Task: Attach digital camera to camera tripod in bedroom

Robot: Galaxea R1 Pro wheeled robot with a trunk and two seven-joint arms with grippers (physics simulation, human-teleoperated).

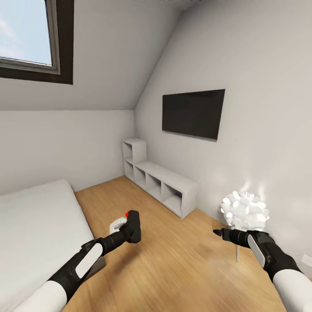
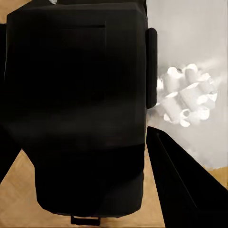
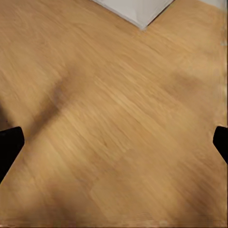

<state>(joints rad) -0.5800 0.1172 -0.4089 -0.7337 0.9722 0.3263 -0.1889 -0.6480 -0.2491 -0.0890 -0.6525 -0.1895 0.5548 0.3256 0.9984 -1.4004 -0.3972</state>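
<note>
one digital camera (image 1: 132,225), two arms

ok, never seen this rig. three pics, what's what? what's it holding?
A simulated two-armed wheeled robot in a bedroom. The head view looks over both arms: bed at left, shelf and TV along the right wall, white globe lamp near the right arm, wood floor. The other two pictures come from cameras near each gripper. The left gripper is shut on the camera, a black box with a red mark; it looms large in the left wrist view. The right gripper is open over bare floor, holding nothing.
</note>
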